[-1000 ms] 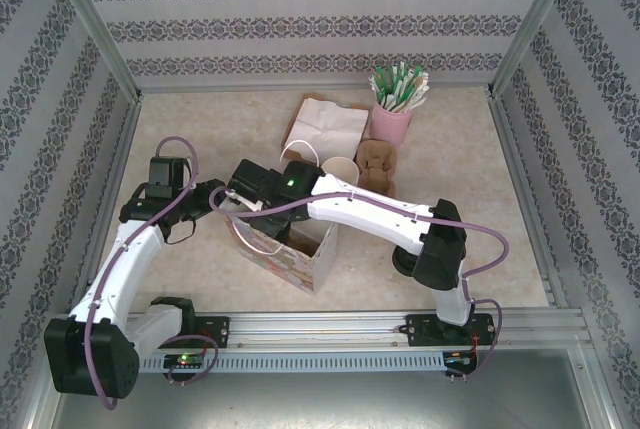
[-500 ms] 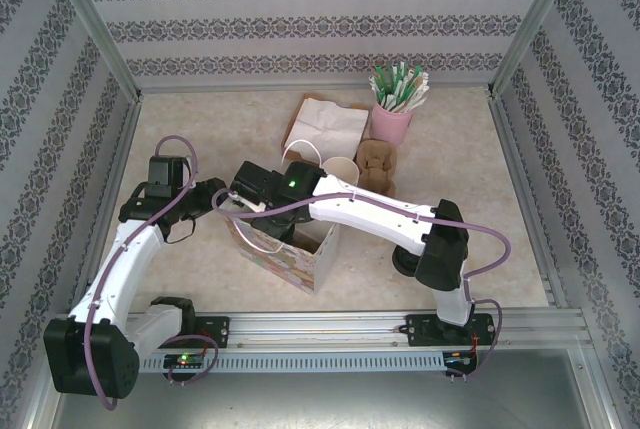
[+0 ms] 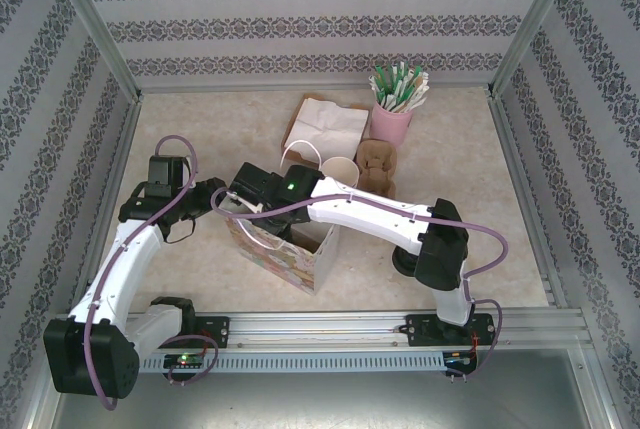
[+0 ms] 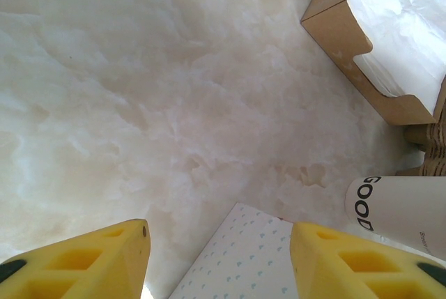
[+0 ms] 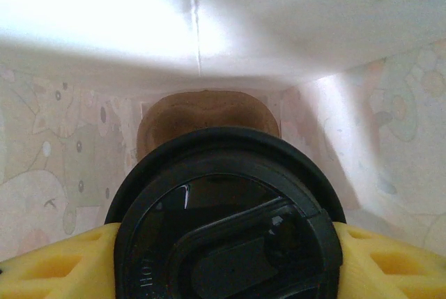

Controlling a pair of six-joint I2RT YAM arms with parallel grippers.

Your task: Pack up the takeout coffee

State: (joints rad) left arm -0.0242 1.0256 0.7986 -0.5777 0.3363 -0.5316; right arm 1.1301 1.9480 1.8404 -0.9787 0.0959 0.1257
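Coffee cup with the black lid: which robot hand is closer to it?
Right. The right gripper grips the coffee cup inside the bag. The left gripper sits open at the bag's edge, off the cup.

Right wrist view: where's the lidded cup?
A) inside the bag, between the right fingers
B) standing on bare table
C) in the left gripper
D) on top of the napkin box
A: the cup sits between the right fingers, with the walls of the bag rising around it.
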